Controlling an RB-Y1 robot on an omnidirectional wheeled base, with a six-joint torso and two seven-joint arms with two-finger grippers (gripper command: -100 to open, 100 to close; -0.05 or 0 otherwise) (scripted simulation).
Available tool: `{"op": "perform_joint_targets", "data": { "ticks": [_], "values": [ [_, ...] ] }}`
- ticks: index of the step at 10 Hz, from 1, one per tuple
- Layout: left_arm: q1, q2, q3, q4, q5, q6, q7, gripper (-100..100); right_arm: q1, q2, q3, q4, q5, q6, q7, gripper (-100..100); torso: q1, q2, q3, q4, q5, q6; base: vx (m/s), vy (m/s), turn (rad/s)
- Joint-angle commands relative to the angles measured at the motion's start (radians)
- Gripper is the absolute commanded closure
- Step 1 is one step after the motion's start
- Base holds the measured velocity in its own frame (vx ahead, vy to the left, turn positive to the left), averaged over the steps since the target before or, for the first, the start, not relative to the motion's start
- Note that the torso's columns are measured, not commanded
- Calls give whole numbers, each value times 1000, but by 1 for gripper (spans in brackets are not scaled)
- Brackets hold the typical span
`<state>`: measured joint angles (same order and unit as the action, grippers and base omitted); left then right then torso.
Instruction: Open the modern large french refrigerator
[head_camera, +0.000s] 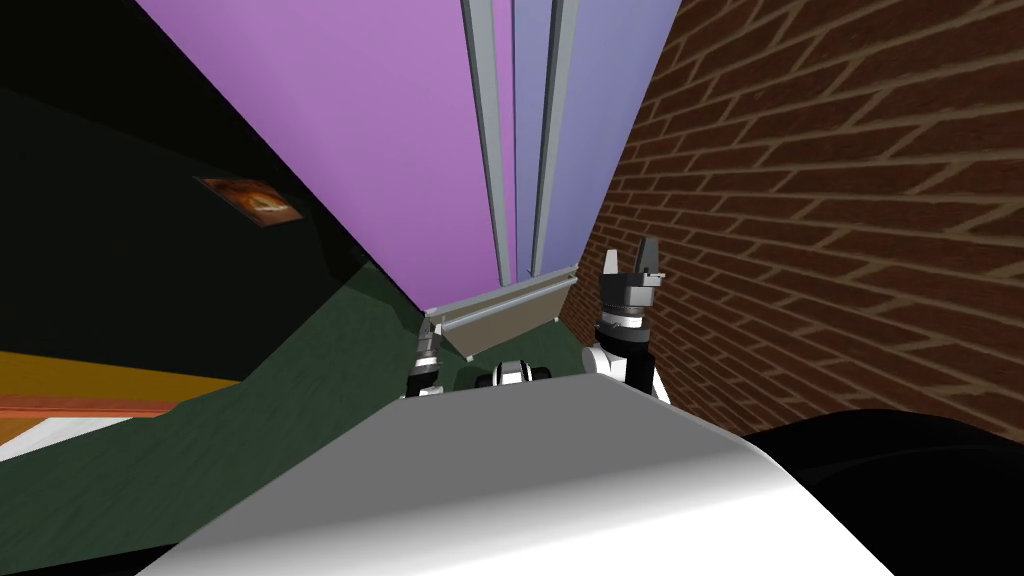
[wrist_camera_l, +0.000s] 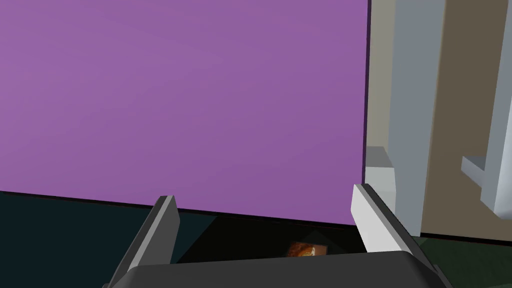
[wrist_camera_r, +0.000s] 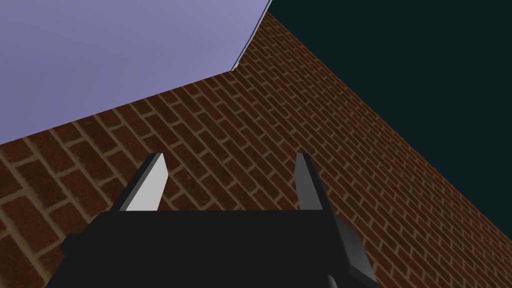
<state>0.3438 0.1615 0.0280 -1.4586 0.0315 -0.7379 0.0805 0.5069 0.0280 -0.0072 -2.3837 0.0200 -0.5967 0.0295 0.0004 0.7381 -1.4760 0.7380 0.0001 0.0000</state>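
The refrigerator stands right in front of me, with a purple left door (head_camera: 380, 130) and a blue-violet right door (head_camera: 610, 90). Two long grey handles (head_camera: 487, 140) (head_camera: 553, 130) run side by side along the seam. Below them lies a grey horizontal bar (head_camera: 505, 305) of the lower drawer. My left gripper (head_camera: 430, 338) is low beside that bar. In the left wrist view it (wrist_camera_l: 265, 220) is open in front of the purple door (wrist_camera_l: 190, 100), with a grey handle (wrist_camera_l: 415, 125) off to one side. My right gripper (head_camera: 630, 258) (wrist_camera_r: 227, 185) is open, nothing between its fingers, facing the brick wall (wrist_camera_r: 250, 140).
A brick wall (head_camera: 820, 200) runs close along the refrigerator's right side. On the left are dark green floor (head_camera: 300, 400), a small framed picture (head_camera: 250, 200) on a dark wall and an orange-brown edge (head_camera: 100, 385).
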Motion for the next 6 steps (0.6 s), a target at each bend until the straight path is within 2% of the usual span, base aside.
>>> {"op": "perform_joint_targets", "data": {
  "ticks": [1,5,6],
  "values": [
    [-11,-3,4,64,10,-24,-3,-100,0,0,0,0,0,0,0,0,0,-1,0,0,0,0,63,-28,16],
    [-41,-16,14,209,36,-79,-12,-100,0,0,0,0,0,0,0,0,-1,0,0,0,0,0,76,-44,28],
    [-41,-16,14,215,36,-79,-12,-100,0,0,0,0,0,0,0,0,0,0,0,0,0,0,58,-25,14]
  ]
}}
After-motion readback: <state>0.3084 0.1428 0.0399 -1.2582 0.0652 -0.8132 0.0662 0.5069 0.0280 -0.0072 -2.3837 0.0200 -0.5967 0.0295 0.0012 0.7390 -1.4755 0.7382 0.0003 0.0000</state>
